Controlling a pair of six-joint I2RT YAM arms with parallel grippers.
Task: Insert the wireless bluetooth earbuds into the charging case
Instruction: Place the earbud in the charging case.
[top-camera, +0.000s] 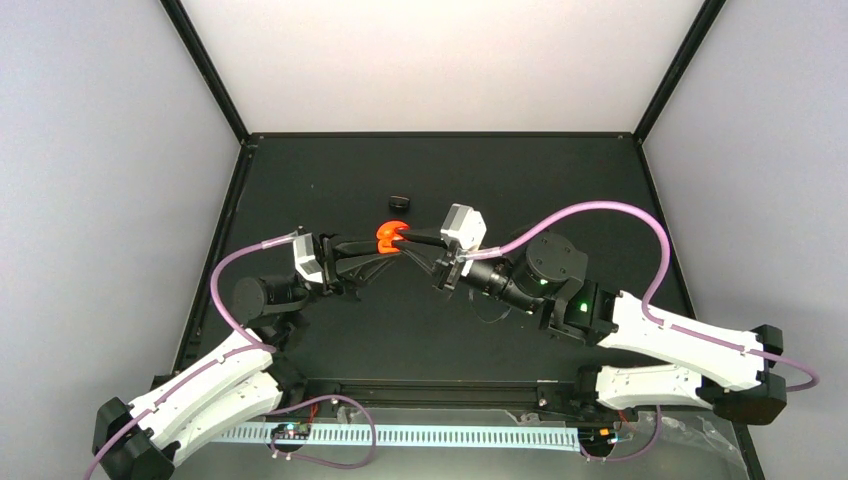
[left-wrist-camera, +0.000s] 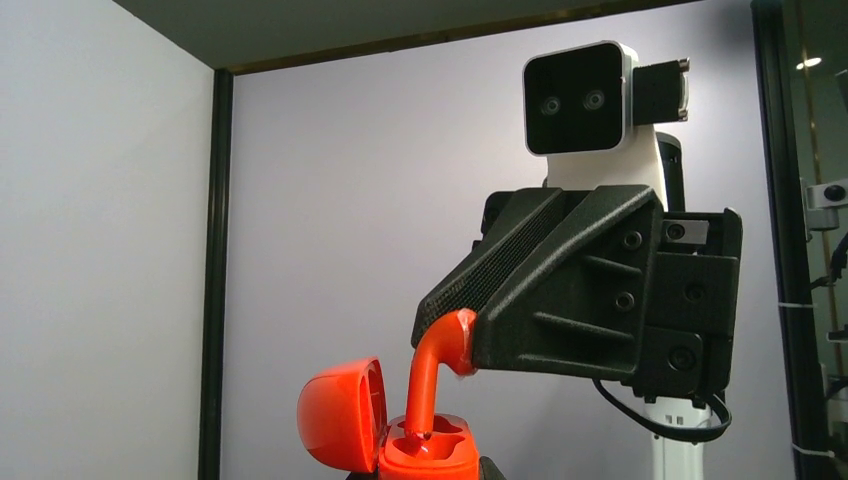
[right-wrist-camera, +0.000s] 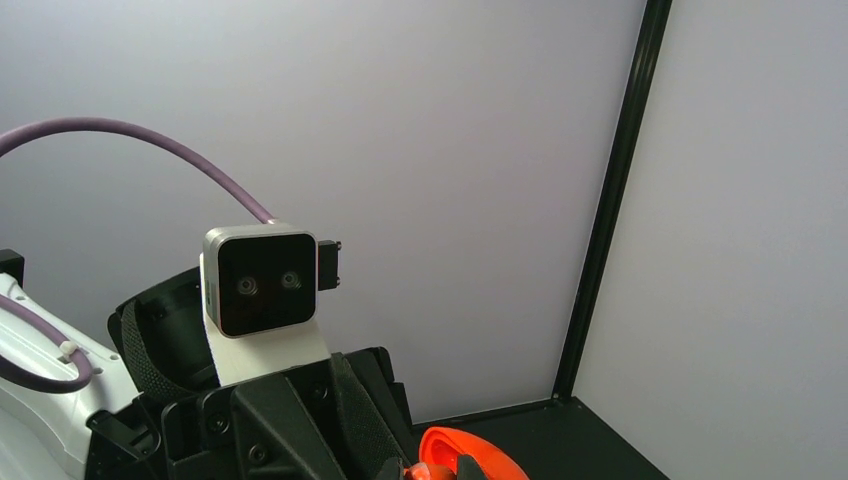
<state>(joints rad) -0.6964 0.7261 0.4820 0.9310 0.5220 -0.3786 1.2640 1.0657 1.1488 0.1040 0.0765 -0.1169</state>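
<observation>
Left pincer (top-camera: 384, 248): closed on the charging case (left-wrist-camera: 428, 458), which is pinched at its lower part between the fingertips. These are barely seen at the bottom edge of the left wrist view.
Charging case: open. The lid (left-wrist-camera: 338, 415) is swung back on the side away from the right pincer, and the moulded inner face is turned sideways toward the earbud.
Right pincer (left-wrist-camera: 468, 345): pressed together on one earbud (left-wrist-camera: 430, 380), which is gripped by its curved upper end at the very fingertips.
Earbud: hung stem-down below the right pincer, with its lower tip set in a recess of the case directly beneath.
Second earbud: not made out. It may already lie in the case, but this cannot be told.
Pincers relative to each other: brought tip to tip in the top view, with the case between them.
Small black object (top-camera: 401, 198): laid on the worktop (top-camera: 520, 180) just beyond both pincer tips, apart from the case.
</observation>
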